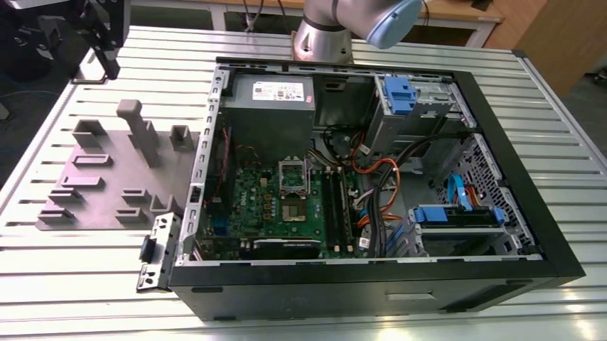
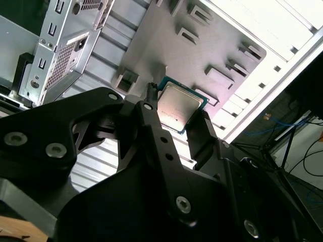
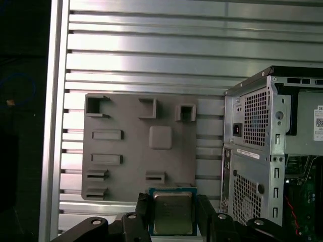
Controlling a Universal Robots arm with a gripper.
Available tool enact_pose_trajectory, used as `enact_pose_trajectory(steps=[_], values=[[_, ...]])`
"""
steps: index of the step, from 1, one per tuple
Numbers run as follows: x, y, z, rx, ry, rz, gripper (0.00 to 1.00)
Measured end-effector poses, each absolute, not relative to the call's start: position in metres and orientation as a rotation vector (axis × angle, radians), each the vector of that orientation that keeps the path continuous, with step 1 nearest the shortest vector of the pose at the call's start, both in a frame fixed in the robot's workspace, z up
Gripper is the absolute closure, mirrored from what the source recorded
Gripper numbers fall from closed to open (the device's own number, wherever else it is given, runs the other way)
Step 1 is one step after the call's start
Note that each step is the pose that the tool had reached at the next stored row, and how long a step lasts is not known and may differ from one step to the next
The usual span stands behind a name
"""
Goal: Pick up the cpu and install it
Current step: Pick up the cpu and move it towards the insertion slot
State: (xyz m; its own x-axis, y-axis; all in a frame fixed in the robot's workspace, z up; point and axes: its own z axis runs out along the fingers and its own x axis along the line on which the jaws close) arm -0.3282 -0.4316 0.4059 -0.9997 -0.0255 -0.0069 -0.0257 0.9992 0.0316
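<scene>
The end effector point(image 3: 173, 203) is clamped on the cpu point(image 3: 172, 218) — one finger point(image 3: 143, 204) at each side, the silvery top showing in both wrist views. Beyond the end effector lies a grey fixture plate point(image 3: 136, 166) on the slatted surface point(image 3: 151, 45) — the open computer case point(image 3: 252, 131) stands just beside the plate.

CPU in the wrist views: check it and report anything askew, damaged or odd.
Nothing stands out. In the first wrist view the cpu sits square between the tool's two fingers, edges parallel to them, with no visible damage to its metal top. The grey fixture plate beyond it lies flat on the slatted table.
</scene>
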Motion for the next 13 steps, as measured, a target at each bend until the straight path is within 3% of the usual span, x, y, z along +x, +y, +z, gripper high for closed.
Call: enact_pose_trajectory(steps=[13], values=[[-0.3196, -0.4316, 0.4060, -0.040, 3.134, 0.050, 0.53]])
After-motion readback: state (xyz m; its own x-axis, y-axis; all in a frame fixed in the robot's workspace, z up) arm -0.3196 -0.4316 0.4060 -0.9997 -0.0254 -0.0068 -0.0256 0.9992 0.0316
